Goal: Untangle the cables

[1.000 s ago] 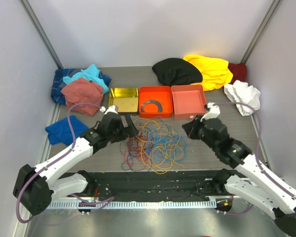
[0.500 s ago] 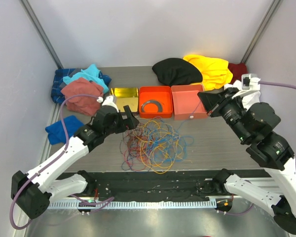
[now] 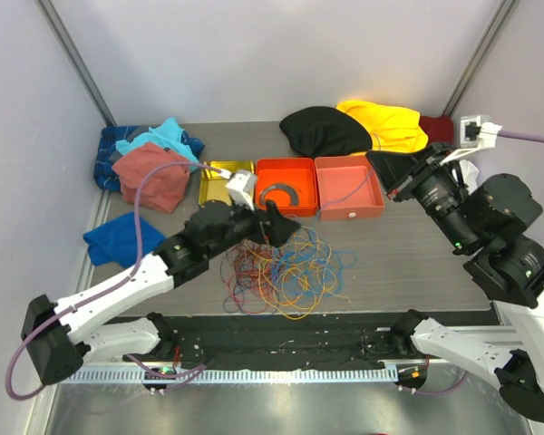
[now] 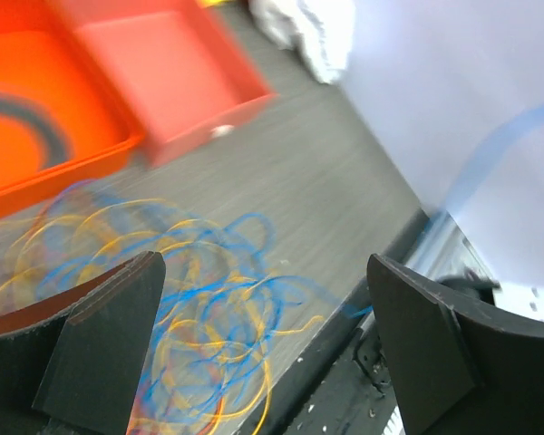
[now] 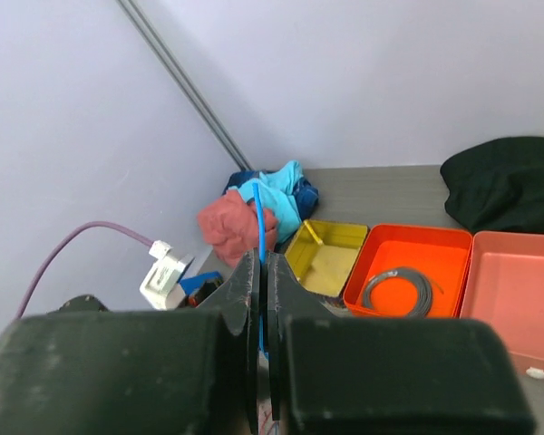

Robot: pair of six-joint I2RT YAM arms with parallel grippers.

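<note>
Grey wood-patterned table top (image 3: 408,263) is enclosed by pale walls, and all places are given from the square bright orange plastic tray (image 3: 301,174) at its middle. On the near side of this tray, the loose tangle of thin yellow, orange, blue, red and dark purple cables (image 3: 290,272) is spread on the table, its far edge close to the tray's near wall. Over the far left part of the tangle, at the tray's near left corner, the left gripper (image 3: 279,227) is held with its black fingers (image 4: 100,353) set wide apart, and nothing is seen between them. Well to the left, a crumpled blue cloth (image 3: 118,237) is laid.

Inside the tray a grey curved strip (image 3: 278,193) is seen. A shiny yellow metal tray (image 3: 216,181) is placed against its left side and a salmon-pink tray (image 3: 331,181) against its right side. Further right, the right gripper (image 5: 261,267) is raised, its jaws pressed together on one thin blue cable (image 5: 258,217).

Behind the tray, a black cloth (image 3: 325,131), a yellow cloth (image 3: 385,127) and a dark red cloth (image 3: 438,130) are heaped. At the far left, pink-red (image 3: 150,172) and turquoise (image 3: 163,136) cloths are piled.
</note>
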